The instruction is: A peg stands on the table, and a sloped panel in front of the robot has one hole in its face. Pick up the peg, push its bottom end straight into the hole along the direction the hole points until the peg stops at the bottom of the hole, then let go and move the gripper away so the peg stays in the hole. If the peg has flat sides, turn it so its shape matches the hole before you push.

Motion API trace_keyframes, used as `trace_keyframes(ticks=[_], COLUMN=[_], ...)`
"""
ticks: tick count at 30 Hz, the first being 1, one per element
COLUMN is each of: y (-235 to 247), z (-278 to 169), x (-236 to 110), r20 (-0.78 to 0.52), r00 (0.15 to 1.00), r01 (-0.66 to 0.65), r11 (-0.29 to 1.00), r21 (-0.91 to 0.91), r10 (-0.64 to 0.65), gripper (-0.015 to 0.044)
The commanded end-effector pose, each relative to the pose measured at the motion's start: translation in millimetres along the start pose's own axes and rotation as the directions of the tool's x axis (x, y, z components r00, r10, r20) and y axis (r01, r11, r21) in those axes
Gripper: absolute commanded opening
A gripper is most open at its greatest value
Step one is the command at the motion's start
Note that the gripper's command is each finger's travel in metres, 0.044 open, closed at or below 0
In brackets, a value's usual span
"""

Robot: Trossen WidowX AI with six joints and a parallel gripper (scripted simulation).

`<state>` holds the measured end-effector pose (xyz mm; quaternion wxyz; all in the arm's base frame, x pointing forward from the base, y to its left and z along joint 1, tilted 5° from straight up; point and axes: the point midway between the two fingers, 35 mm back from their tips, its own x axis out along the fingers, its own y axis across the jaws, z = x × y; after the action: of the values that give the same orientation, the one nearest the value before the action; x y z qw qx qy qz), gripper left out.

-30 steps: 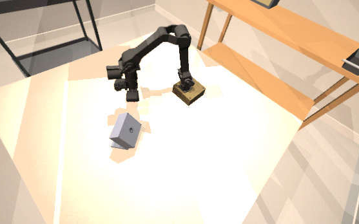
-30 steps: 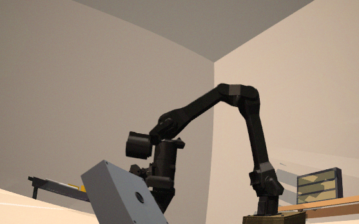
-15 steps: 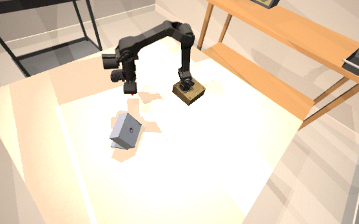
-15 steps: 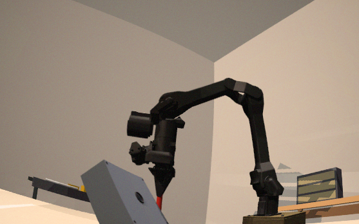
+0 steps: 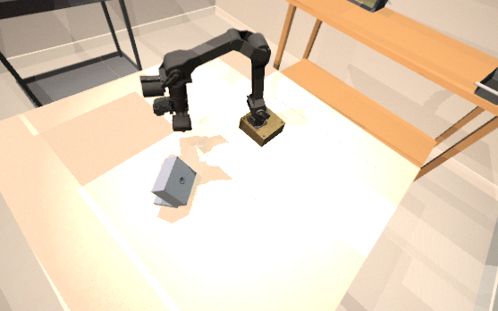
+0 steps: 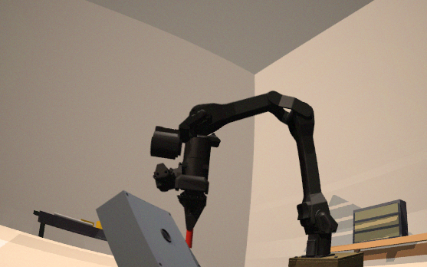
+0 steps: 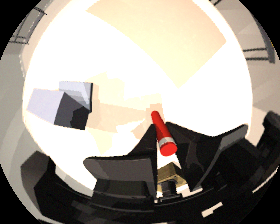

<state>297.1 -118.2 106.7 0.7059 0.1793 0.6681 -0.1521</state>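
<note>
Peg (image 6: 189,238), red, was gripped at its top end by the gripper (image 6: 193,219), jaws clenched on it. It was hung upright, just behind the sloped panel (image 6: 141,230), apart from the hole (image 6: 165,235).

From my top view the gripper (image 5: 181,127) hid nearly all of the red peg (image 5: 182,130); my exterior view cut off the sloped panel (image 6: 145,230) at its base.

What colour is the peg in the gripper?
Red: the peg shows best in the wrist view, between the fingers.
</note>
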Motion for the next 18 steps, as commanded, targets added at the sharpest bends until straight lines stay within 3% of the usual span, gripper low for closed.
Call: trace_keyframes(ticks=[1,18], y=[3.7,20.6], z=[-0.5,-0.9], x=[0.8,2.5], r20=[-0.004,0.002], r00=[1.0,0.996], r01=[0.02,0.085], r11=[0.999,0.981], r21=[-0.039,-0.173], r10=[-0.02,-0.086], gripper=[0.0,0.0])
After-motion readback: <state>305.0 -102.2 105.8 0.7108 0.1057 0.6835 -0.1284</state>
